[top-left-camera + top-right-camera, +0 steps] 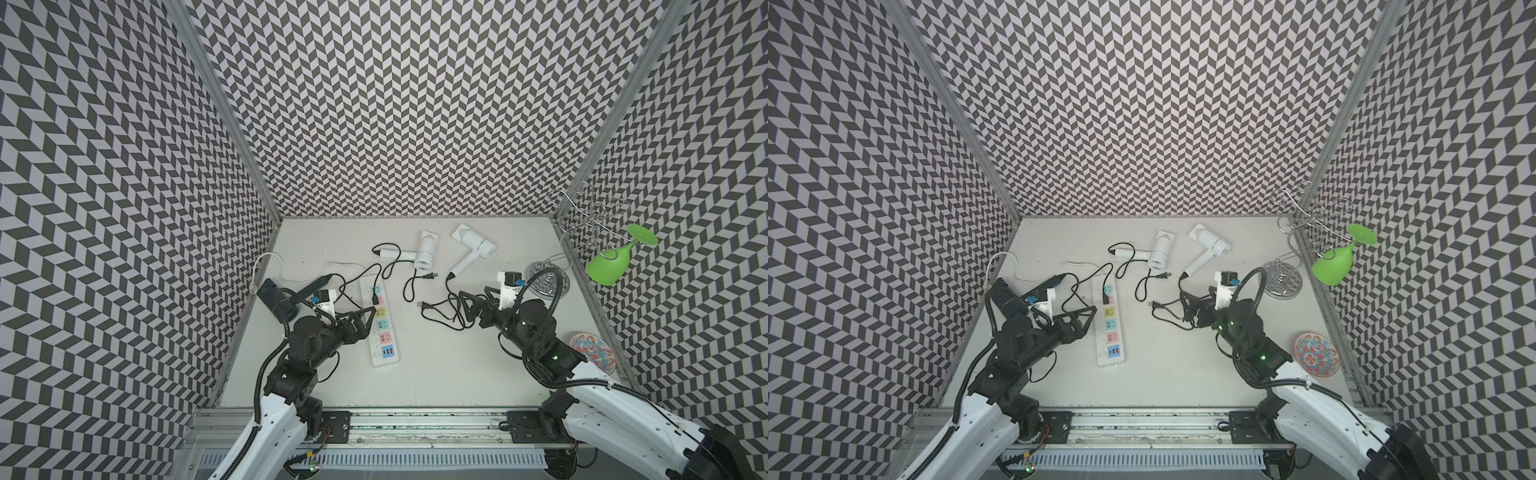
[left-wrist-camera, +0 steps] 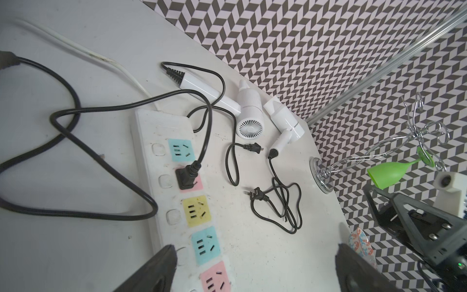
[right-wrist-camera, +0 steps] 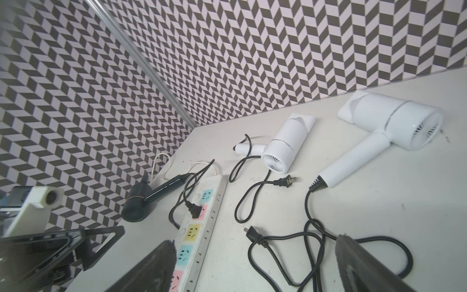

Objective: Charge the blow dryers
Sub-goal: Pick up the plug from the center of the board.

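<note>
The white table point(image 1: 436, 374) carries a long power strip point(image 1: 386, 360) on its left half. The left gripper point(image 2: 255, 275) hangs at the strip's middle sockets, jaws spread wide and empty; the right gripper point(image 3: 255, 268), likewise spread and empty, hangs over a coiled black cord point(image 3: 313, 242). The dark blow dryer point(image 3: 141, 199) lies by the left wall. Near the back wall lie one white blow dryer point(image 1: 424, 251) and a second white blow dryer point(image 1: 478, 243). The dark plug point(image 2: 185, 178) sits in a pink socket, while two loose plugs point(image 2: 255, 148) point(image 2: 257, 197) lie on the table
</note>
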`<move>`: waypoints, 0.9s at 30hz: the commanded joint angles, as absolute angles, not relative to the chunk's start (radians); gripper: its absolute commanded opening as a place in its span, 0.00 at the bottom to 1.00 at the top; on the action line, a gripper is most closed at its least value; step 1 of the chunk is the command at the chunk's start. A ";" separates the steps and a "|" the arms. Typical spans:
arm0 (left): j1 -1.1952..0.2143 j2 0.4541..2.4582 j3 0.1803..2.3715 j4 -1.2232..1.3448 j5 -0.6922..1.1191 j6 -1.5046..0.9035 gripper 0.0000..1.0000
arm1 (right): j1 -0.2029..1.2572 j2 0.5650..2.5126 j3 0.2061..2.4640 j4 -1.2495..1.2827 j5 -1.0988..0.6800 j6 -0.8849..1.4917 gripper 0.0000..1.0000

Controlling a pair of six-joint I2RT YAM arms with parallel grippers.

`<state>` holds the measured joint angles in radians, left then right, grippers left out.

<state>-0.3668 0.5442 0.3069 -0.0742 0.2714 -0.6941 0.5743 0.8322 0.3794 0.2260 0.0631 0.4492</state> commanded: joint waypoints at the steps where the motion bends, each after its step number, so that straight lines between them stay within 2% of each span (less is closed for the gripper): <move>1: -0.463 0.609 0.404 -0.029 0.174 -0.656 0.99 | 0.531 0.822 0.356 0.260 0.062 0.492 0.99; 5: -0.613 0.770 0.557 -0.067 0.049 -0.591 0.99 | 0.492 0.823 0.332 0.249 0.112 0.521 0.99; 10: -0.707 0.982 0.748 -0.158 -0.032 -0.513 0.99 | 0.456 0.825 0.298 0.269 0.141 0.562 0.99; 27: -0.700 1.594 1.227 -0.398 -0.067 -0.357 0.99 | 0.427 0.831 0.230 0.344 0.176 0.589 0.99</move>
<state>-0.7055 1.5364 1.1763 -0.3244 -0.0437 -0.3923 0.4332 0.8433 0.2317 0.2779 0.1650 0.5735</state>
